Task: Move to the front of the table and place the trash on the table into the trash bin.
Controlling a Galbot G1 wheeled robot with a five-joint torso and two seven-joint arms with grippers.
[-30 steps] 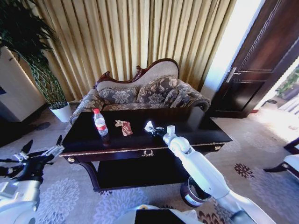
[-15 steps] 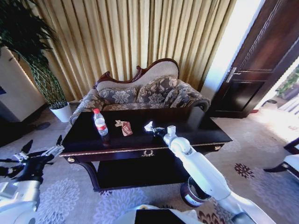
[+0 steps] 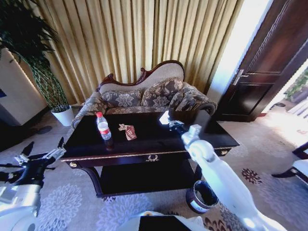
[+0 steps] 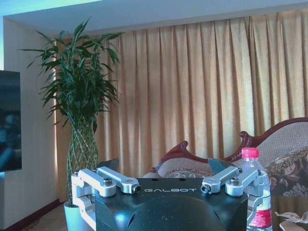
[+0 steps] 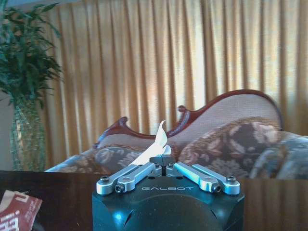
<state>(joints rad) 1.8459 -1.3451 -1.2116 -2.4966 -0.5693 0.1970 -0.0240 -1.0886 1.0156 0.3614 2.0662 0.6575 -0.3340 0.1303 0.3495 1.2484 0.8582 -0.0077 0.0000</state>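
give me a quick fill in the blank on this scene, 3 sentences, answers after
1. The right gripper is shut on a scrap of white crumpled ____.
2. The clear plastic bottle has a ____ cap.
3. The small round dark trash bin stands on the ____, beside the dark glossy wooden table.

Answers: paper; red; carpet

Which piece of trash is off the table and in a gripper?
The white paper scrap, pinched in the right gripper; the bottle and reddish wrapper sit on the table.

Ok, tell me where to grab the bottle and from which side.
Grip the bottle around its labelled middle, coming in level from the table's front edge. It stands upright near that edge with open tabletop around it, and the open left tool is nearest.
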